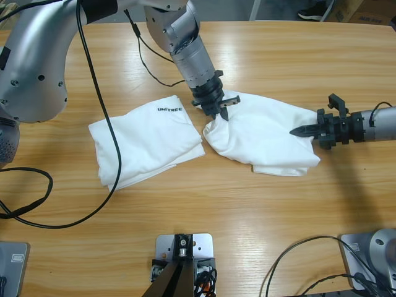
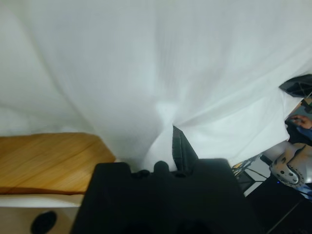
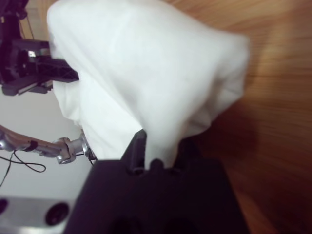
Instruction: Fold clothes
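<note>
On the surface, your left end effector and right end effector are both pinching the white shirt; uneven pulling risks bunching it.

A robotics lab: two arms over a wooden table with trailing black cables.

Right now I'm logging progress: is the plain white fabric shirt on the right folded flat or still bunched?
Bunched. The plain white fabric shirt lies in rumpled heaps, pinched by the left gripper and right gripper.
</note>
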Tool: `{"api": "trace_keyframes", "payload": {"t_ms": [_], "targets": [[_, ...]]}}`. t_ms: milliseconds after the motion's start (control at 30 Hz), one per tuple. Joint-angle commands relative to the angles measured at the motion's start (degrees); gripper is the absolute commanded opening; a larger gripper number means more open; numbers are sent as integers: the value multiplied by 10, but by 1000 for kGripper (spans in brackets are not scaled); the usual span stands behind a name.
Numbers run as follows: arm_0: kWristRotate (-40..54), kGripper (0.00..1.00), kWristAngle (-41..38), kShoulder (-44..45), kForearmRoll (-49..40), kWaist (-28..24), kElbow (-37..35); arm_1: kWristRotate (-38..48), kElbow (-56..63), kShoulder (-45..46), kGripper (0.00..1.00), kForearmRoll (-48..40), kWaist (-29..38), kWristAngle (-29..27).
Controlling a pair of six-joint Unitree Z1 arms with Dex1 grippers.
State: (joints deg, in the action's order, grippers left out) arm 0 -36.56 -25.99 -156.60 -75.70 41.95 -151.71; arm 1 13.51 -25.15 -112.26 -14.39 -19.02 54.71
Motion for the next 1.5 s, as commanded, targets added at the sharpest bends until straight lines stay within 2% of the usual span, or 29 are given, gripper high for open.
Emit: {"api": "trace_keyframes", "payload": {"t_ms": [33,267,467,633,767,933,1067,1333,1400,1500], "targets": [[-20,0,22,6,11,6,-332,-15,2,72,0,19,10,22],[-23,0,39,60,12,4,-331,-28,-62,156,0,125,42,22],[-36,0,67,122,8,4,-331,-28,-124,193,0,201,70,16],[-33,0,116,179,-89,11,-331,-21,-173,235,0,277,126,10],[-38,0,157,214,-163,24,-331,-19,-219,217,0,309,190,-8],[-84,0,201,244,-197,32,-316,-11,-304,153,0,334,284,-36],[-148,0,267,334,-197,31,-131,-1,-338,130,0,338,322,-48],[-154,0,281,413,-194,-8,21,6,-351,131,0,339,326,-62],[-160,0,279,437,-189,-6,82,14,-374,123,0,338,342,-70],[-167,0,273,479,-123,-2,194,32,-412,101,0,338,374,-80]]}}
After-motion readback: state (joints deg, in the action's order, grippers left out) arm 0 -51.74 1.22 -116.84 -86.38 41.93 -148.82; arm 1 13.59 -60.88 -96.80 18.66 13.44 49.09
